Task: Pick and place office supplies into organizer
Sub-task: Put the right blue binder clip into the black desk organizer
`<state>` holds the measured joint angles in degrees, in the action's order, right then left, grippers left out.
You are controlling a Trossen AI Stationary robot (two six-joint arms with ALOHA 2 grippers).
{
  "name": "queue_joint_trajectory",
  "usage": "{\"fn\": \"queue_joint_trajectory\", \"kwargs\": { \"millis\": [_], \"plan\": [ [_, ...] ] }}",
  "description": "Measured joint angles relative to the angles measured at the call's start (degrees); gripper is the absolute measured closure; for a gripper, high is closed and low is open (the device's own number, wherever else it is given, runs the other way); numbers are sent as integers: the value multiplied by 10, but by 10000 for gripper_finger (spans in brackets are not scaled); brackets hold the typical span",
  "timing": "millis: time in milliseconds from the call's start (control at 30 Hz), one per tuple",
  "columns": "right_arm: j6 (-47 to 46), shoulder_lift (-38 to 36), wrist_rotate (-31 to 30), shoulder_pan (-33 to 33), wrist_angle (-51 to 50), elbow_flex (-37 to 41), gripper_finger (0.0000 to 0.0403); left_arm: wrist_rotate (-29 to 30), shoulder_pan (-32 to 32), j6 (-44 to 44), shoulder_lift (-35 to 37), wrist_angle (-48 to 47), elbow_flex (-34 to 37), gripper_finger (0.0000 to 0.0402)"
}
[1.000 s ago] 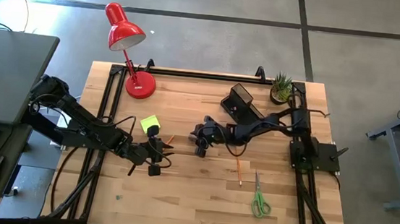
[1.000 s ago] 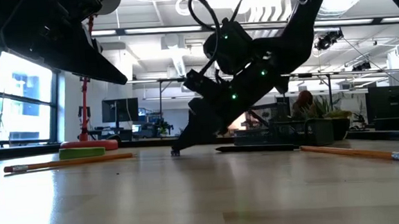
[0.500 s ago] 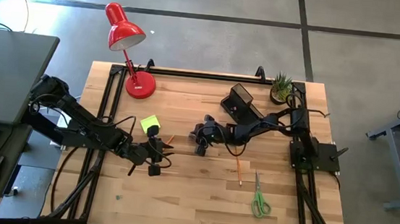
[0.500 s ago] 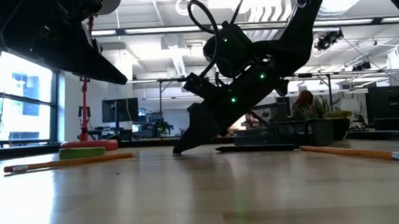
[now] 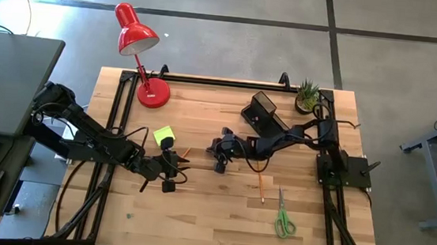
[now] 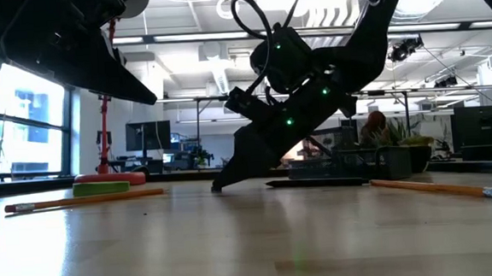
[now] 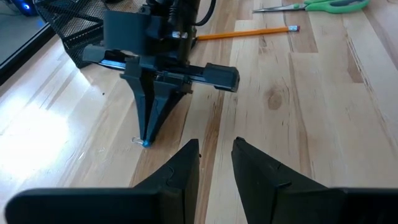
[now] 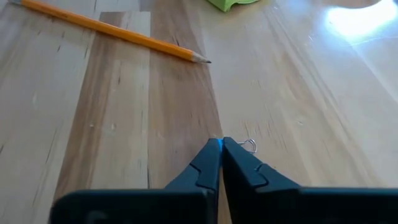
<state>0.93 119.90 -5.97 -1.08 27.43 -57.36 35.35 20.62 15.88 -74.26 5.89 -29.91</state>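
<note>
Right end effector (image 8: 221, 144) pinched together on a small paperclip (image 8: 249, 147) mid-worktop; thin wire likely slips out on lift. Left end effector (image 7: 216, 149) apart, empty, near the sticky-note block (image 5: 163, 136).

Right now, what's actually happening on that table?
The right gripper is down at the tabletop near the middle, fingers pinched shut on a small wire paper clip with a blue bit at the tips. The left gripper hovers close by, part open and empty, facing it. The pencils, scissors and sticky-note block lie loose on the wood; the organizer stands toward the back, near the plant.
</note>
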Motion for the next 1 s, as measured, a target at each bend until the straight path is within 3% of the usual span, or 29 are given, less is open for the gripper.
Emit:
{"fn": "queue_joint_trajectory", "kwargs": {
  "millis": [400, 633, 767, 900, 1000],
  "plan": [
    [31, -72, -70, 28, -61, 1, 402, 0, 0, 0, 0, -2, 0, 316],
    [41, -145, -200, 43, -201, 1, 402, 0, 0, 4, 0, -2, 0, 316],
    [11, -177, -271, 24, -310, 1, 402, 0, 0, 4, 0, -2, 0, 316],
    [-38, -191, -286, -12, -398, 1, 402, 0, 0, 4, 0, -2, 0, 316],
    [-49, -191, -285, -39, -401, 2, 402, 0, 0, 5, 0, -1, 0, 316]
  ]
}}
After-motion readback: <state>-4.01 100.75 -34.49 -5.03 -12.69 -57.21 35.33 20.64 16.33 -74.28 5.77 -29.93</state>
